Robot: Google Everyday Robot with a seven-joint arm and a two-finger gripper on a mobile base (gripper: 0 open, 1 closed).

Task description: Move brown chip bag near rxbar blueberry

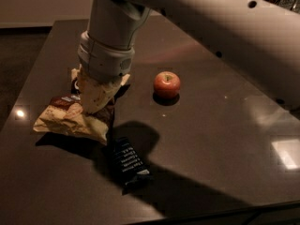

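Note:
The brown chip bag (68, 120) is crinkled, cream-tan with a dark panel, and lies tilted at the left of the dark table (220, 139). My gripper (96, 97) comes down from above and is shut on the bag's upper right part. The bag's lower right corner hangs just above and to the left of the rxbar blueberry (127, 163), a small dark bar with white text lying flat toward the front. The bag and the bar nearly touch.
A red apple (167, 84) sits to the right of the gripper, mid-table. My thick white arm (220, 22) crosses the upper right of the view. The table's left edge is close to the bag, its front edge just beyond the bar.

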